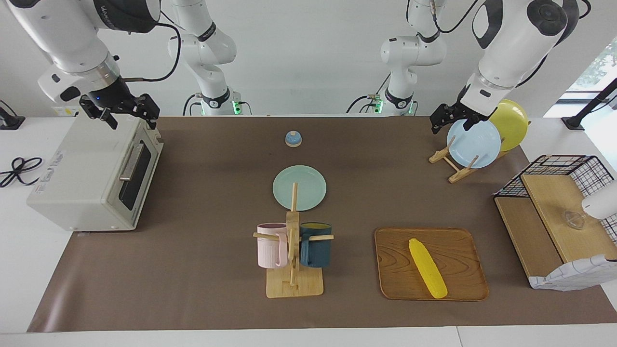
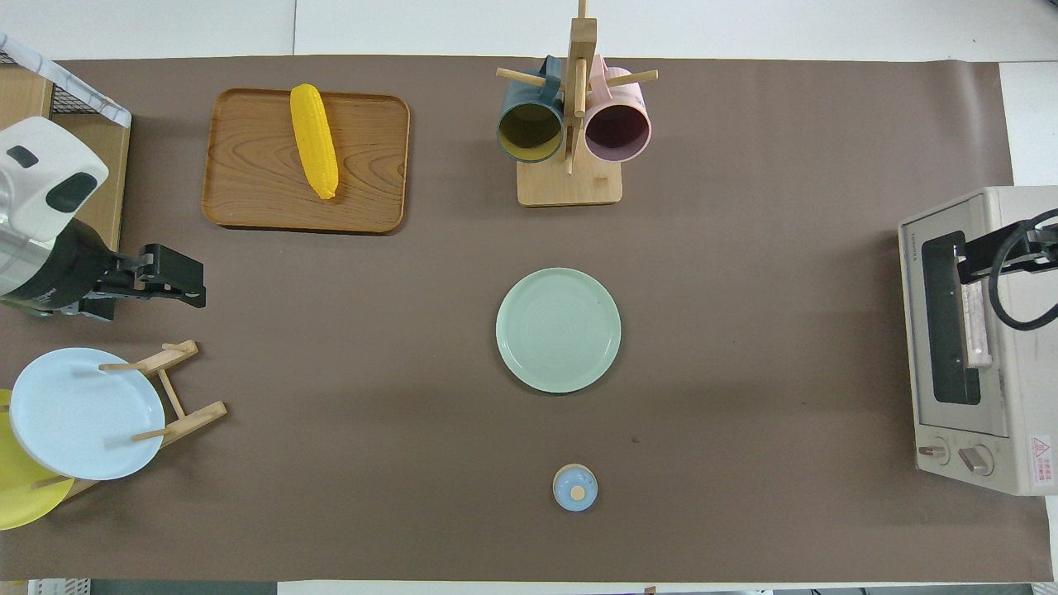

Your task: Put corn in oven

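Observation:
The yellow corn (image 1: 427, 268) lies on a wooden tray (image 1: 462, 284), far from the robots toward the left arm's end; it also shows in the overhead view (image 2: 313, 140) on the tray (image 2: 364, 182). The off-white oven (image 1: 72, 178) stands at the right arm's end with its dark glass door shut; it also shows in the overhead view (image 2: 1017, 388). My right gripper (image 1: 126, 118) hangs open and empty over the oven's top (image 2: 992, 256). My left gripper (image 1: 452, 126) hangs open and empty over the table between the plate rack and the tray, well apart from the corn (image 2: 169, 277).
A mug tree (image 1: 292, 250) holds a pink mug and a dark blue mug mid-table. A green plate (image 1: 299, 188) and a small blue bell (image 1: 293, 139) lie nearer the robots. A rack (image 1: 458, 166) holds blue and yellow plates. A wire shelf (image 1: 554, 217) stands at the left arm's end.

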